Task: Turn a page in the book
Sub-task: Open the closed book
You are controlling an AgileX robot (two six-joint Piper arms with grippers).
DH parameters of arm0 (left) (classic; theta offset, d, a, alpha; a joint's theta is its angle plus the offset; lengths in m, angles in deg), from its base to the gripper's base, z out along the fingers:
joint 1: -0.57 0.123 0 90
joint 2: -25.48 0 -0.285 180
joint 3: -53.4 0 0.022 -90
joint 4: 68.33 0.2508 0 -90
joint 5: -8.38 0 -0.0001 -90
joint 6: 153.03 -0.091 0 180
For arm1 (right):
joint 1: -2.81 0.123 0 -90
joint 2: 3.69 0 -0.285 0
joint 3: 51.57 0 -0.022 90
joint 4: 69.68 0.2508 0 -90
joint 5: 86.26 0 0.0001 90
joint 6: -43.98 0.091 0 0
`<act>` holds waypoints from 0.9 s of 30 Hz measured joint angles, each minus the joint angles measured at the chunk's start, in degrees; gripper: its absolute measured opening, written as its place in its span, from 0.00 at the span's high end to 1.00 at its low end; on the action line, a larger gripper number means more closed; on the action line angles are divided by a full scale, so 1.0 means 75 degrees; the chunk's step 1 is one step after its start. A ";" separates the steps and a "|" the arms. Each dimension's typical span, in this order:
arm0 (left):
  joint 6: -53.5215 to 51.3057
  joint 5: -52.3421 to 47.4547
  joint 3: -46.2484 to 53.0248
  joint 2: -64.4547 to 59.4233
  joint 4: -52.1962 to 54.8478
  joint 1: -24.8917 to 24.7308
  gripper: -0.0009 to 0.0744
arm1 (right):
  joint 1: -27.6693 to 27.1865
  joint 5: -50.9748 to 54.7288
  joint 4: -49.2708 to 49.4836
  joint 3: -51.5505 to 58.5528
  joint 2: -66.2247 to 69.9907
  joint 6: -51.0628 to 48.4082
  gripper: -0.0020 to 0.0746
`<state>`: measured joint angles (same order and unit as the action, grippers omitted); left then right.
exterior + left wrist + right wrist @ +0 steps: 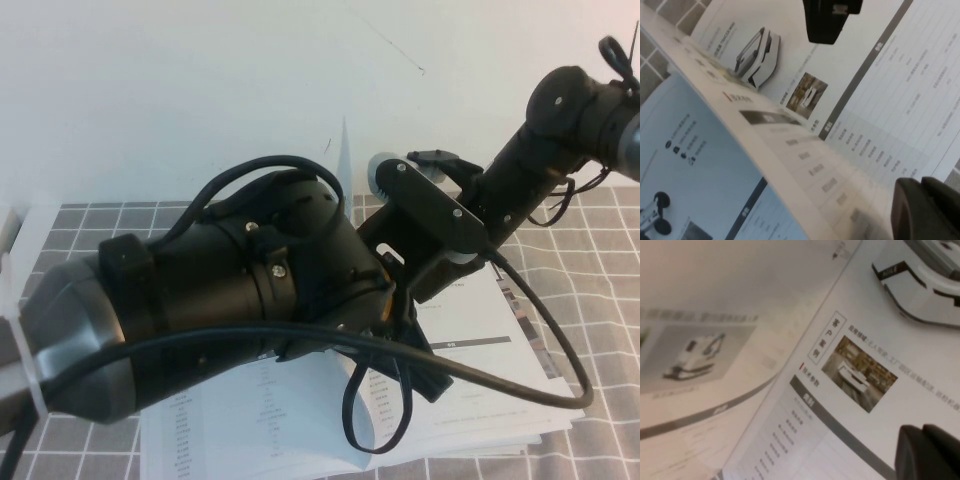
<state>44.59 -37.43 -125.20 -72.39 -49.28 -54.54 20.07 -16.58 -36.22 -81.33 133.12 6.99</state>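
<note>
The book [480, 330] lies open on the cloth, mostly hidden under my two arms. Its flat page [805, 55] [920, 340] shows a low white-and-black vehicle, small photos and a dark-barred table. Another leaf [345, 165] [805, 165] [715, 365] stands raised and curved beside it. My left gripper [920, 187] is shut, high over the table part of the page, next to the raised leaf's edge. No leaf shows between its fingers. My right gripper [922, 432] [832, 20] is shut just above the same page, with nothing visible in it.
A grey checked cloth [600, 300] covers the table, with a white wall [200, 80] behind. The left arm [230, 290] fills the front of the high view. The right arm [540, 140] comes in from the back right. A black cable [380, 420] loops over the book.
</note>
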 joint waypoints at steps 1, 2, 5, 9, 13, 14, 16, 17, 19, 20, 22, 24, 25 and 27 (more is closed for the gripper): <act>0.0023 -0.0083 0.0000 0.0000 0.0000 0.0000 0.99 | 0.0000 0.0000 0.0000 0.0000 0.0068 0.0007 0.97; 0.0087 -0.0184 0.0000 0.0000 0.0036 0.0000 0.99 | 0.0000 -0.0006 0.0017 0.0000 0.0114 0.0020 0.97; 0.0268 -0.0550 0.0000 0.0000 0.0186 0.0000 0.99 | 0.0000 -0.0018 0.0002 0.0000 0.0211 0.0111 0.98; 0.0340 -0.1101 0.0000 0.0000 0.0253 0.0000 0.99 | 0.0000 -0.0024 -0.0032 0.0000 0.0380 0.0216 0.98; 0.0568 -0.1611 0.0000 0.0000 0.0253 0.0000 0.99 | 0.0000 -0.0036 -0.0062 0.0000 0.0454 0.0285 0.98; 0.0584 -0.1735 0.0000 0.0000 0.0253 0.0000 0.99 | 0.0000 -0.0036 -0.0062 0.0000 0.0454 0.0301 0.98; 0.0614 -0.1940 0.0000 0.0000 0.0232 0.0000 0.99 | 0.0000 -0.0036 -0.0062 0.0000 0.0454 0.0338 0.98; 0.0633 -0.2034 0.0000 0.0000 0.0213 0.0000 0.99 | 0.0000 -0.0036 -0.0062 0.0000 0.0454 0.0342 0.98; 0.0670 -0.2116 0.0000 0.0000 0.0195 0.0000 0.99 | 0.0000 -0.0041 -0.0062 0.0000 0.0454 0.0356 0.98; 0.0732 -0.2134 0.0000 0.0000 0.0180 0.0000 0.99 | 0.0000 -0.0041 -0.0062 0.0000 0.0454 0.0360 0.98; 0.0780 -0.2159 0.0000 0.0000 0.0182 0.0000 0.99 | 0.0000 -0.0041 -0.0062 0.0000 0.0454 0.0360 0.98; 0.0816 -0.2197 0.0000 0.0000 0.0182 0.0000 0.99 | 0.0000 -0.0041 -0.0062 0.0000 0.0454 0.0360 0.98; 0.0844 -0.2196 0.0038 0.0000 0.0182 0.0000 0.99 | 0.0000 -0.0041 -0.0062 0.0000 0.0454 0.0374 0.98; 0.0917 -0.2196 0.0200 0.0000 0.0182 0.0014 0.99 | 0.0000 -0.0041 -0.0062 0.0000 0.0454 0.0374 0.98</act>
<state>51.46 -53.89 -123.70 -72.39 -47.92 -54.43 20.07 -16.89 -36.69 -81.33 136.53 9.79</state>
